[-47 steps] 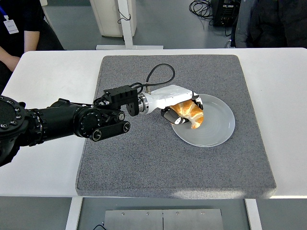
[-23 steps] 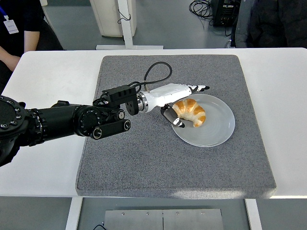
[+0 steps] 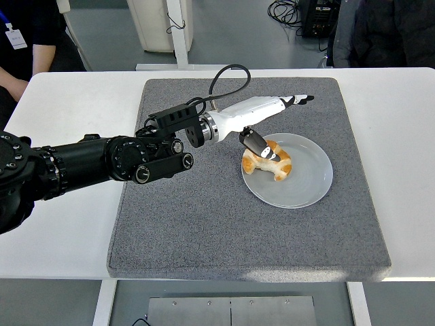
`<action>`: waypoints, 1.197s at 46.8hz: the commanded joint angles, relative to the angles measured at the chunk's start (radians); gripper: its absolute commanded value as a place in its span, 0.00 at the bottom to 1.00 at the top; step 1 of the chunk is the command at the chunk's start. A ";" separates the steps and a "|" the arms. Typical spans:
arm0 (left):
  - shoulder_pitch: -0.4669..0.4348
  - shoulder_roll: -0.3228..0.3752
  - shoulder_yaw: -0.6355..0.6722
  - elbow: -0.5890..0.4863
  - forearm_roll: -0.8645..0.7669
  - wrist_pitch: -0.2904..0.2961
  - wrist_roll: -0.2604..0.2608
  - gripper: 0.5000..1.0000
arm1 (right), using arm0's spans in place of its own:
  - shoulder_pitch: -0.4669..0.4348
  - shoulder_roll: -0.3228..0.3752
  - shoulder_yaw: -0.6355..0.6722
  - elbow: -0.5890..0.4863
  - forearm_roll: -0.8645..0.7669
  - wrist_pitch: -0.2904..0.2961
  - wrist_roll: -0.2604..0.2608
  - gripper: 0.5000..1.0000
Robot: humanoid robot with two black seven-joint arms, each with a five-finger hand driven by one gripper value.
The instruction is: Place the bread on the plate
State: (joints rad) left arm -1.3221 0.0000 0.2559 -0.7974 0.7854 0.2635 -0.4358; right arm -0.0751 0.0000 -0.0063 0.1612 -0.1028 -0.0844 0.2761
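On grey mat point(image 3: 204, 231) of white desk point(image 3: 61, 224): bread point(image 3: 272, 161) lying on plate point(image 3: 306, 183), left side. Above it, left hand point(image 3: 262, 115), fingers point(image 3: 299, 100) stretched out, spread, holding nothing.

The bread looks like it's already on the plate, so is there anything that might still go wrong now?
The thumb of the left hand hangs right over the croissant; pulling away, it might snag the bread and drag it. The croissant lies near the plate's left rim, so a nudge that way could roll it onto the grey mat.
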 commanded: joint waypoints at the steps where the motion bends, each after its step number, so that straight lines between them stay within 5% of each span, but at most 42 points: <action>1: -0.026 0.000 -0.012 0.000 -0.044 -0.020 0.005 0.95 | 0.000 0.000 -0.001 0.000 0.000 0.000 0.000 1.00; 17: -0.149 0.000 -0.023 0.001 -0.258 -0.044 0.046 0.95 | 0.000 0.000 0.000 0.000 0.000 0.000 0.000 1.00; 32: -0.132 0.047 -0.199 0.000 -0.575 -0.067 0.123 0.95 | 0.000 0.000 -0.001 0.001 0.000 0.000 0.000 1.00; 45: -0.022 0.156 -0.435 0.001 -0.669 -0.150 0.132 0.95 | 0.000 0.000 -0.001 0.001 0.000 0.000 0.000 1.00; 56: 0.093 0.212 -0.670 0.001 -0.667 -0.199 0.209 0.95 | 0.000 0.000 0.000 0.001 0.000 0.000 0.000 1.00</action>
State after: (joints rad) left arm -1.2519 0.2017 -0.3770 -0.7959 0.1173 0.0664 -0.2313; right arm -0.0744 0.0000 -0.0064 0.1622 -0.1028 -0.0844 0.2763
